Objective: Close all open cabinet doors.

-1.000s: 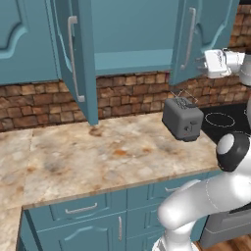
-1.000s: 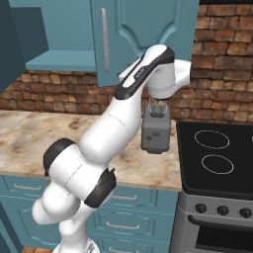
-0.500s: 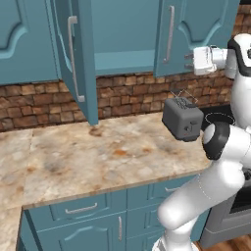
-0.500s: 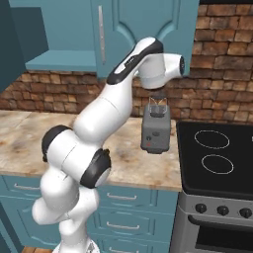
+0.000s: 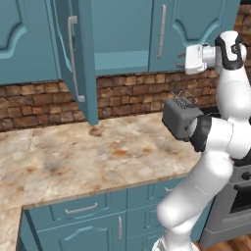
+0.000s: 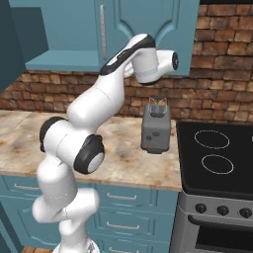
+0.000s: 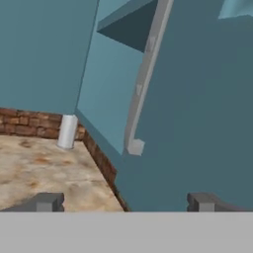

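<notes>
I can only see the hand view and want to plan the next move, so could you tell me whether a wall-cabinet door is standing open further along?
Observer: Yes. In the left base view, the left cabinet door is swung out over the counter, almost edge-on to the camera.
Operator: Thank you. Is anything standing under the arm?
Observer: A grey toaster sits on the counter beside the stove, below the open gripper.
</notes>
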Available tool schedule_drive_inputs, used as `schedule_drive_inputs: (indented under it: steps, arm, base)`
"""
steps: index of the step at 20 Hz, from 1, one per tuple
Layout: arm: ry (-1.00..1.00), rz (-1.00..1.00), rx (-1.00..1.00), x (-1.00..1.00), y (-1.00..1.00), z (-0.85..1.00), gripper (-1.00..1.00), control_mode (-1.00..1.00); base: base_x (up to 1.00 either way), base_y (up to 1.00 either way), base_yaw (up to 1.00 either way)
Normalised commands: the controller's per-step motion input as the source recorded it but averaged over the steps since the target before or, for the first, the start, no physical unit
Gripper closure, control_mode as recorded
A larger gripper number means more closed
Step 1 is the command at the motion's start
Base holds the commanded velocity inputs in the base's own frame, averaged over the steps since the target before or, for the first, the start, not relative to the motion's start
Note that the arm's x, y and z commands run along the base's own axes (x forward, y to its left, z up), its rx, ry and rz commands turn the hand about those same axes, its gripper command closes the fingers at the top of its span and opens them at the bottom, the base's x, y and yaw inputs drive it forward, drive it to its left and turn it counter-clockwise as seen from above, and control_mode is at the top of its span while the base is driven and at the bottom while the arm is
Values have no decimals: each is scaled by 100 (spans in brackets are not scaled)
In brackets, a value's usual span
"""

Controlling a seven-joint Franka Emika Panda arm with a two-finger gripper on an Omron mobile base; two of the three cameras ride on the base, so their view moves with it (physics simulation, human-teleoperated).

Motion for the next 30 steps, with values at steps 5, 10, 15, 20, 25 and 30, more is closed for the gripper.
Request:
schedule_drive_inputs:
  steps: [5,10,15,20,25,30]
  arm:
    - [-3,-4,-8,50,47,-11,-100,-100]
    - [-8,-4,-12,1,56,-11,-100,-100]
    - [-16,-1,-18,-67,57,-2,-100,-100]
    - [-21,0,-20,-98,48,14,-100,-100]
    - [-25,0,-22,-100,42,11,-100,-100]
    - [-30,1,-23,-100,42,0,-100,-100]
  base:
    - [0,0,0]
    - [0,0,0]
    - [0,0,0]
    - [0,0,0]
    - [0,0,0]
    - [0,0,0]
